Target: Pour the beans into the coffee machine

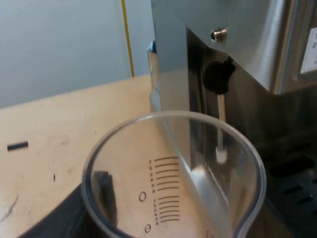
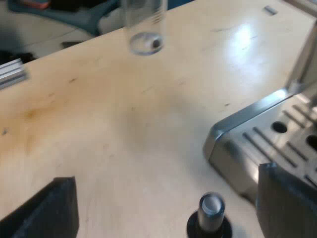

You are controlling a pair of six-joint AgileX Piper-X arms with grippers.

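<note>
left claw point(image 1: 166, 218) closed around the measuring glass point(image 1: 173, 163), one black finger point(image 1: 103, 192) showing through its clear wall, right claw point(image 2: 166, 181) spread wide, its two black fingers point(image 2: 49, 210) well apart, angled downward

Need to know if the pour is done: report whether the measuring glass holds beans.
Looks empty: the measuring glass shows its scale marks and the espresso machine clear through its walls, no beans. Its very bottom: cannot tell.

Clear measuring glass point(image 1: 168, 183), seemingly empty, beside espresso machine point(image 1: 237, 44).
</note>
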